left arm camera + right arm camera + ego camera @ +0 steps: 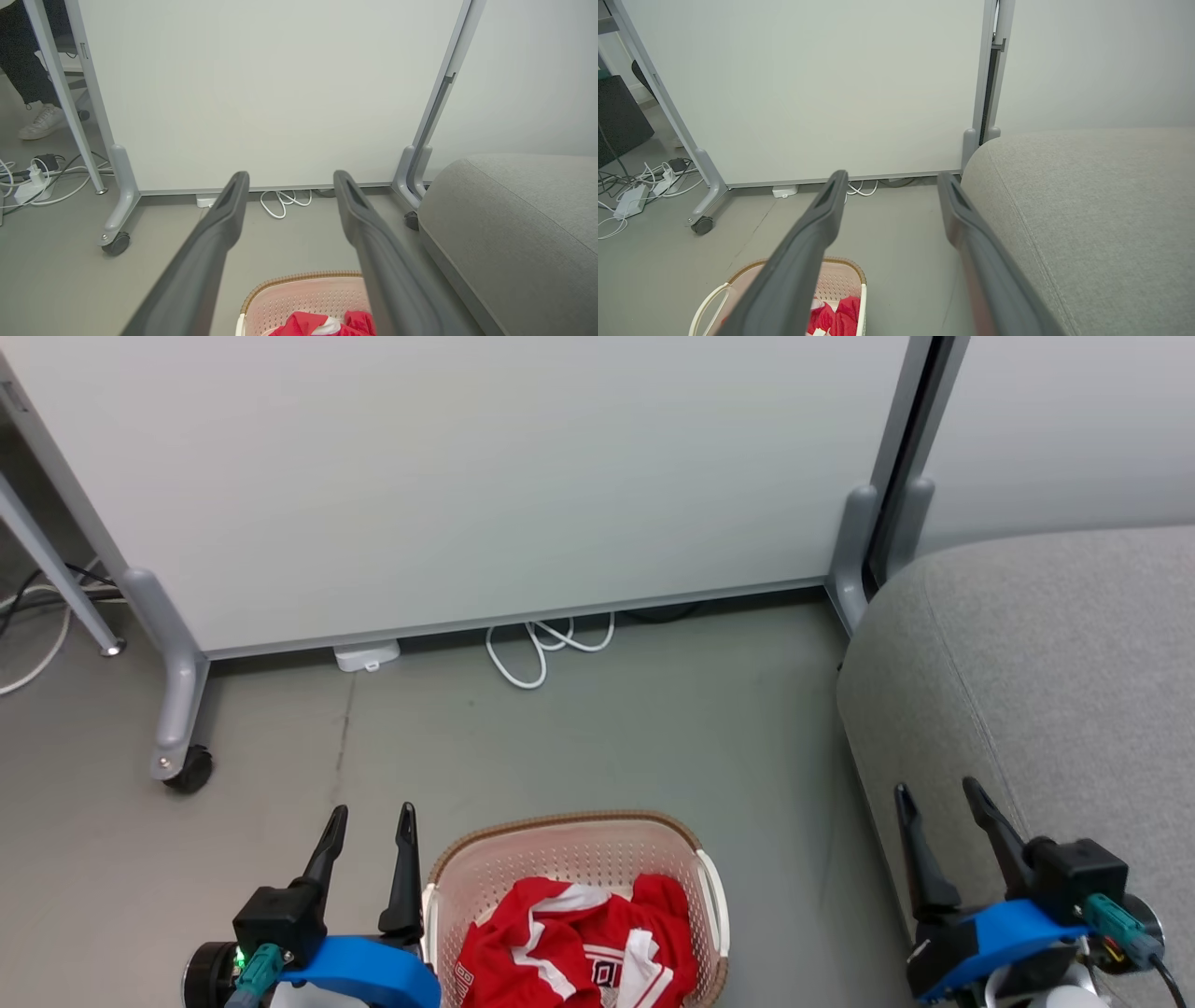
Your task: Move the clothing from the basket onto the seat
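Both arms sit low and level with each other, fingers pointing forward over the floor (pixel 607 737) toward the white panel (pixel 467 476). The left gripper (pixel 372 812) is spread wide and holds nothing. The basket (pixel 560 823) stands just to its right, close beside its inner finger. The clothing (pixel 579 943), red with white trim, lies heaped inside the basket, right of that gripper and behind its fingertips. The right gripper (pixel 935 790) is likewise wide and empty. The seat (pixel 1055 691) rises just to its right, and its outer finger crosses the seat's rounded edge; whether they touch I cannot tell. The basket lies well to its left, with bare floor between.
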Controlling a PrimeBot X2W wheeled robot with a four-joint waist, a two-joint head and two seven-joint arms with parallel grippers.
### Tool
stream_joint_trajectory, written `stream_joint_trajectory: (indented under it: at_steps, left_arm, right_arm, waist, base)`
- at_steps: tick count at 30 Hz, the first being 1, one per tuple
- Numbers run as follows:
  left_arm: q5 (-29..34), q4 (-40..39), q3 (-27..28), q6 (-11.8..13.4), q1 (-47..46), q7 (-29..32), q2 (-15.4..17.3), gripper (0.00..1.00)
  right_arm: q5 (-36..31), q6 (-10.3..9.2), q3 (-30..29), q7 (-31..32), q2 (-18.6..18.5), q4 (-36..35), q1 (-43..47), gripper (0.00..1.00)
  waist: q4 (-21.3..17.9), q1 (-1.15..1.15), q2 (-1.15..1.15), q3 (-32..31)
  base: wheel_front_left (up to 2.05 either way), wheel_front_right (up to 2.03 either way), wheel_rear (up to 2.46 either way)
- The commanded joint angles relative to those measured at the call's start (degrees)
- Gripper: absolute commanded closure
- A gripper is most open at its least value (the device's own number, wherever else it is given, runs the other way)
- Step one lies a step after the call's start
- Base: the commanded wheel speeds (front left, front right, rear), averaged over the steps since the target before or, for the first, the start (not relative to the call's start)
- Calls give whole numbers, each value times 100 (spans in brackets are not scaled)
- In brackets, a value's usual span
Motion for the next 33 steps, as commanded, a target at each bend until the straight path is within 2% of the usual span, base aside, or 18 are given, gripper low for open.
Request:
stream_joint_trajectory:
  at_steps: [1,13,28,33]
  left_arm:
    - [43,2,5,32,-87,-27,10,0]
    - [105,395,10,-15,-758,-23,145,0]
    - [314,1989,-215,-74,-1939,42,546,0]
    - [408,2572,-271,-67,-2275,163,778,0]
  right_arm:
    - [-5,3,56,-12,-28,-9,-108,0]
    - [-131,2,486,-50,-25,-155,-855,0]
    - [369,2,1178,-396,-19,-60,-1775,0]
    - [536,2,1401,-497,-18,-12,-1977,0]
  waist:
    - [-98,0,0,118]
    - [-712,0,0,1219]
    - [-1583,0,0,2887]
    - [-1851,0,0,3371]
  base:
    - [0,0,0]
    - [0,0,0]
    - [0,0,0]
    - [0,0,0]
